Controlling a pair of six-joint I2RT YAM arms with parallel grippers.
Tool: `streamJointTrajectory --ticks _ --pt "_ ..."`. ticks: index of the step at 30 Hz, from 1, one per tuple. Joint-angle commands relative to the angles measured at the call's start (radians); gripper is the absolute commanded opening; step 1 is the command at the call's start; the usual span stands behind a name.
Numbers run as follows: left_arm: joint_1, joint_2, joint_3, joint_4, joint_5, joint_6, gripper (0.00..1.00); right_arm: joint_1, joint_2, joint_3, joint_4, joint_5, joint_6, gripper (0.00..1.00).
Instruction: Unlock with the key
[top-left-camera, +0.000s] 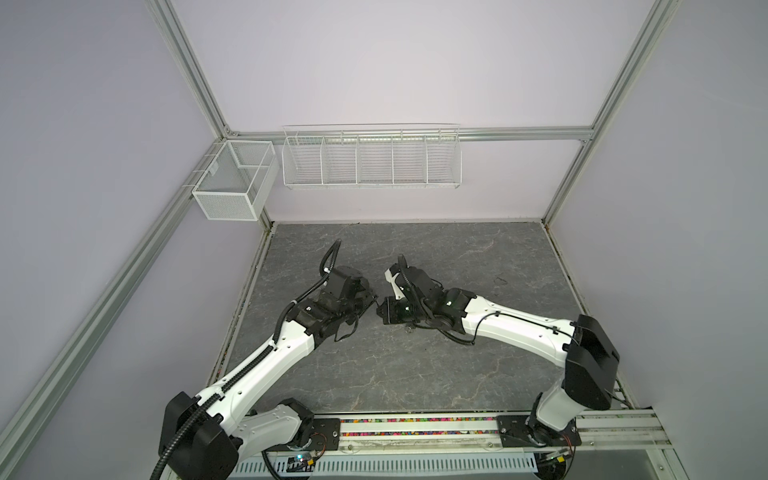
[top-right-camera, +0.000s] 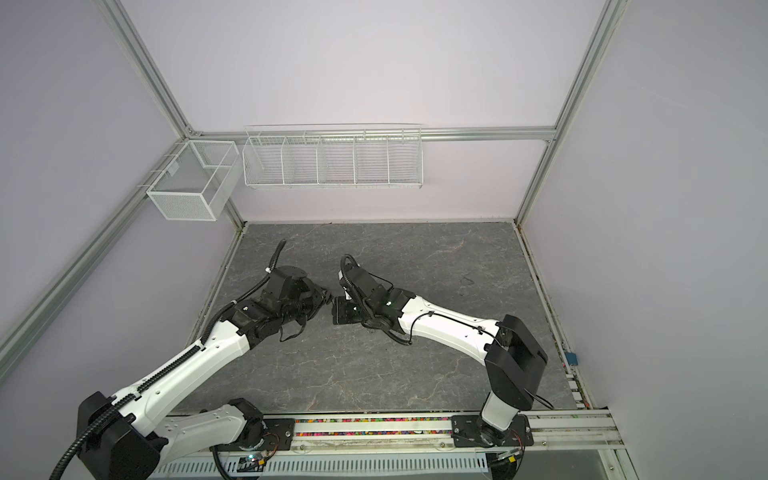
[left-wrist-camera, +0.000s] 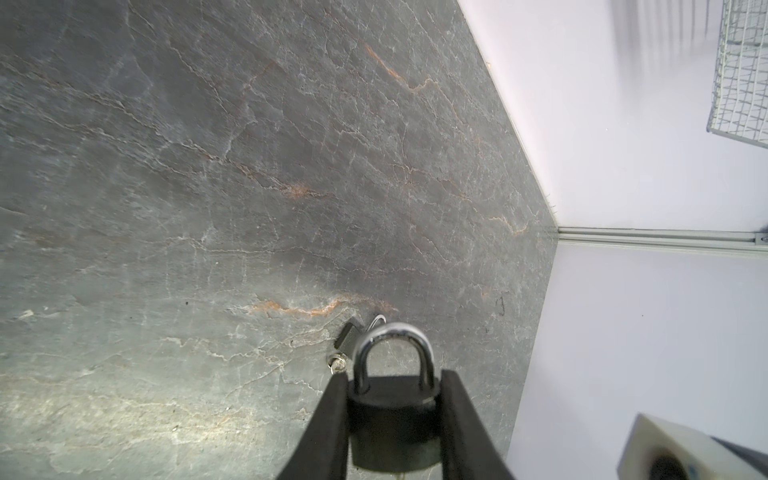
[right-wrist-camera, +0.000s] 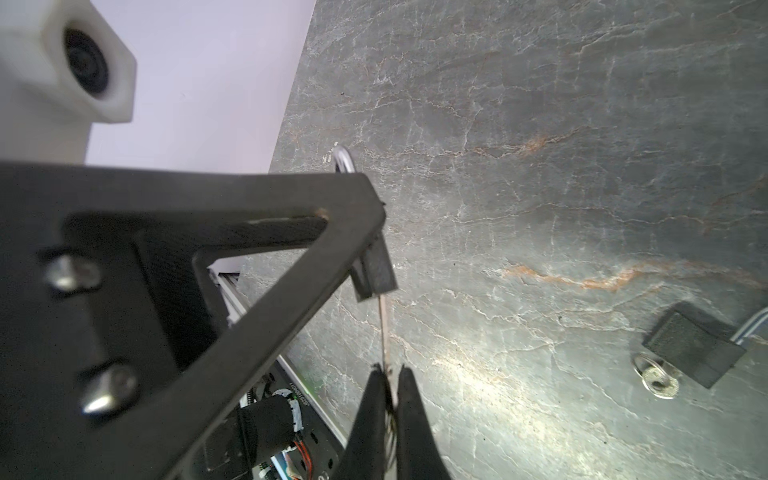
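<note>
My left gripper (left-wrist-camera: 395, 376) is shut on a black padlock (left-wrist-camera: 392, 419), gripping its body from both sides above the grey stone table. Its silver shackle (left-wrist-camera: 395, 345) sticks out past the fingertips, with both legs in the body. My right gripper (right-wrist-camera: 390, 370) is shut on the key (right-wrist-camera: 384, 332), whose thin blade is seen edge-on. The blade's tip reaches the padlock's underside (right-wrist-camera: 374, 270); how deep it sits is hidden. In both top views the two grippers (top-left-camera: 371, 302) (top-left-camera: 379, 312) meet tip to tip over the table's middle.
A second black padlock with a key on a ring (right-wrist-camera: 658, 380) lies on the table (top-left-camera: 457, 257) below the right arm. A white wire rack (top-left-camera: 372, 160) hangs on the back wall and a mesh basket (top-left-camera: 232, 183) on the left wall. The arms' base rail (top-left-camera: 415, 428) runs along the front.
</note>
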Motion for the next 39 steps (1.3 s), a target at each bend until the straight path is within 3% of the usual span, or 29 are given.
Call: streamJointTrajectory --ticks 1,5,11,17,20,25,28,32,36,39 --pt "-0.032 -0.003 -0.006 0.004 0.098 0.044 0.0 -0.035 -0.028 0.007 0.271 -0.135 0.079 0.07" --pt "-0.032 0.015 -0.004 -0.007 0.136 0.096 0.0 -0.056 -0.037 0.025 0.247 -0.143 0.075 0.07" --pt "-0.027 -0.008 -0.025 0.015 0.135 0.032 0.0 0.02 -0.023 0.122 -0.055 0.159 -0.139 0.07" --pt "-0.008 -0.033 -0.044 0.045 0.14 -0.068 0.0 0.04 -0.018 0.12 -0.14 0.262 -0.201 0.07" --pt "-0.006 -0.044 -0.041 0.069 0.147 -0.081 0.0 0.042 -0.019 0.119 -0.123 0.217 -0.205 0.07" --pt "-0.006 -0.05 -0.026 0.038 0.153 -0.034 0.0 -0.013 -0.03 0.069 0.144 -0.1 -0.058 0.07" --pt "-0.006 -0.044 -0.012 -0.003 0.151 0.024 0.0 -0.039 -0.039 0.074 0.195 -0.152 -0.008 0.07" --pt "-0.003 -0.027 0.002 -0.043 0.141 0.049 0.0 0.002 -0.029 0.179 -0.074 0.054 -0.16 0.07" --pt "0.012 -0.037 0.004 -0.031 0.13 0.02 0.0 0.039 -0.02 0.181 -0.211 0.235 -0.252 0.07" --pt "0.039 -0.042 -0.005 -0.017 0.138 -0.003 0.0 0.043 -0.032 0.161 -0.262 0.268 -0.266 0.07"
